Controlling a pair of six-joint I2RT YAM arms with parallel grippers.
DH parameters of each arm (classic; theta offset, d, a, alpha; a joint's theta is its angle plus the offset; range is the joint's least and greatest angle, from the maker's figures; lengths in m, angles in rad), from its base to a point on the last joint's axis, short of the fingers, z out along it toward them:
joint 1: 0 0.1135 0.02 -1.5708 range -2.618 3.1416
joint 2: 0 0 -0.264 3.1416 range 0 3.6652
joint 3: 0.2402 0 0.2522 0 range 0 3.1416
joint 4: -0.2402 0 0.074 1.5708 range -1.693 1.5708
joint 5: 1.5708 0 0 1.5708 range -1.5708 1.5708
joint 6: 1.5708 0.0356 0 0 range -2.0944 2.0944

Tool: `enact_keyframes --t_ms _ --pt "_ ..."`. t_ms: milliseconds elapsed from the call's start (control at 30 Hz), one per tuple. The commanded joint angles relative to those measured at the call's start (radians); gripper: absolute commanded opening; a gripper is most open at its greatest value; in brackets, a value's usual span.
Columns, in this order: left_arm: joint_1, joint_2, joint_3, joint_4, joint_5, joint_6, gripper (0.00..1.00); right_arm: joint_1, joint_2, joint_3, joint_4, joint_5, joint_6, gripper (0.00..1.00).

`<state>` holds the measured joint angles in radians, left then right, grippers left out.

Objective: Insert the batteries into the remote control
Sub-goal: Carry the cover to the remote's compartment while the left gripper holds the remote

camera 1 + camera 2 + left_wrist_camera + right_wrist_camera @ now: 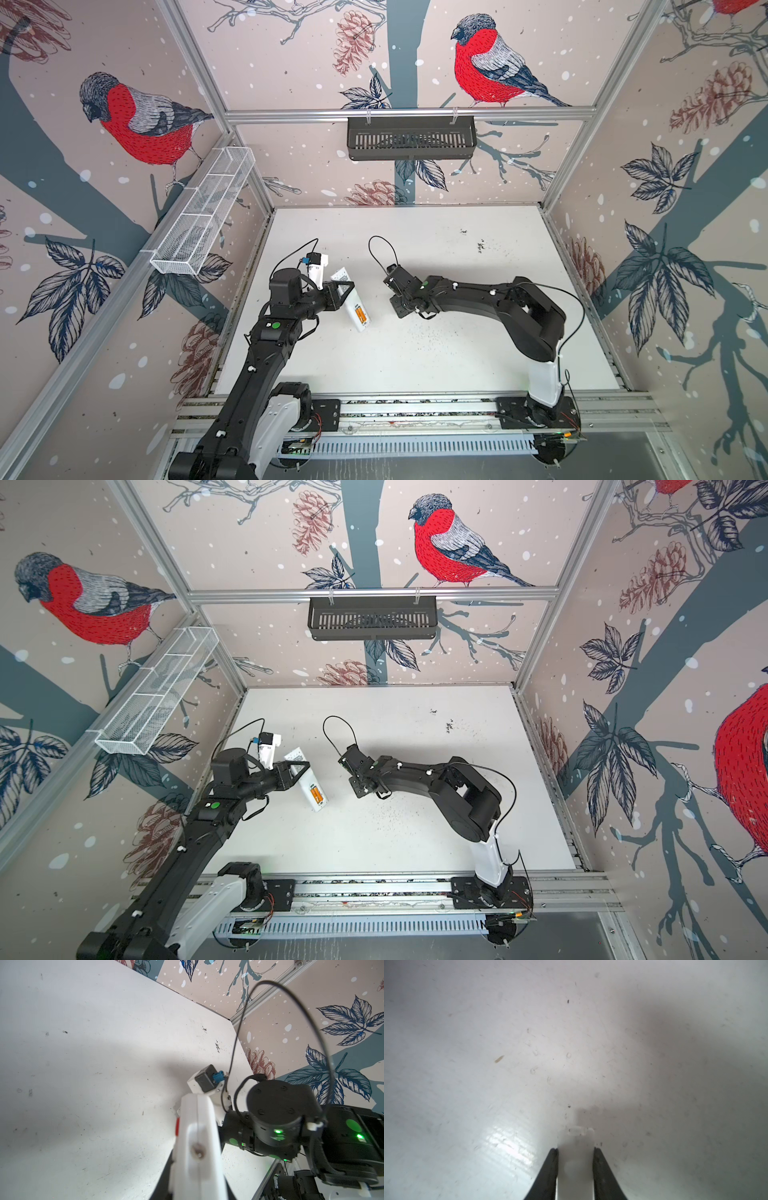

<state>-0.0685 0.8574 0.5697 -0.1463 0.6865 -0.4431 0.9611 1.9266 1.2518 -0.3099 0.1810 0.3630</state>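
With the left gripper [344,291], holds the remote control [351,308] firmly pinched, tilted over the table [457,353], battery bay facing up. Shows both orange batteries [360,314] lying side by side in the open bay. With the right gripper [575,1150], pinches by its two edges a flat white piece, probably the battery cover [576,1140], low over the table and apart from the remote. Can lose a battery if tilts the remote more, with the bay not yet closed. Can also slip the thin cover from the fingers [548,1167], or press it crooked and twist the remote in the grip.
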Motion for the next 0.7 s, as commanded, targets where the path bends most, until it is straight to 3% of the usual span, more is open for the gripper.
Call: enact_keyframes --t_ms 0,400,667 --pt "0.001 0.016 -0.018 0.101 0.05 -0.041 0.0 0.001 -0.083 -0.079 0.147 -0.036 -0.035 0.27" --pt "-0.01 0.069 -0.113 0.373 0.129 -0.28 0.0 0.066 -0.449 -0.417 0.615 -0.131 -0.068 0.26" --pt "-0.013 0.047 -0.153 0.5 0.113 -0.464 0.0 0.118 -0.533 -0.52 0.861 -0.152 -0.082 0.26"
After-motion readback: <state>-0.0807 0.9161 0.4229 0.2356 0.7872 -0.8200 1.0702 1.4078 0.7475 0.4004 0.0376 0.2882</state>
